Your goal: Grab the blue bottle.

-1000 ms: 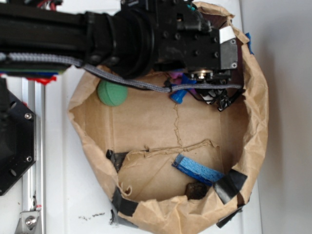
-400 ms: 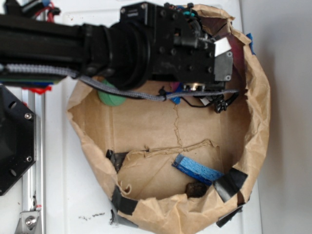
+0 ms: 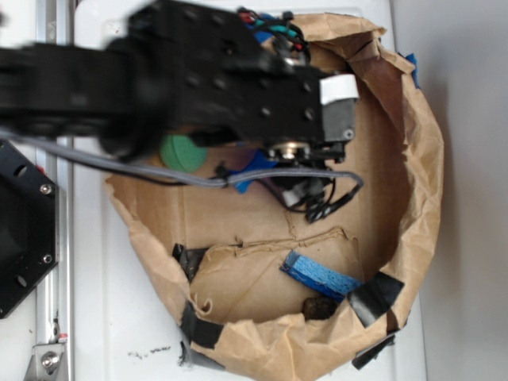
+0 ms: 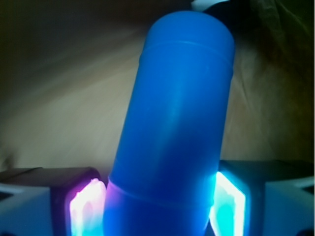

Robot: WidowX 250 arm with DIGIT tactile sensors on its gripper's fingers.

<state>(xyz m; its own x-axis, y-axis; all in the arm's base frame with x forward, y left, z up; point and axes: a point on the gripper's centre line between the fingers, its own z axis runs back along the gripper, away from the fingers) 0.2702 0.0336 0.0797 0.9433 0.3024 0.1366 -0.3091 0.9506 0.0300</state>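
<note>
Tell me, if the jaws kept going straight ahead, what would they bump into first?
Nothing new, probably: the blue bottle already sits between the gripper's jaws. Beyond it is the brown paper bag, though depth is unclear.

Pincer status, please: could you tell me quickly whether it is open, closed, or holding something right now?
Pincer: closed on the blue bottle, with a pad against each side of its body.
</note>
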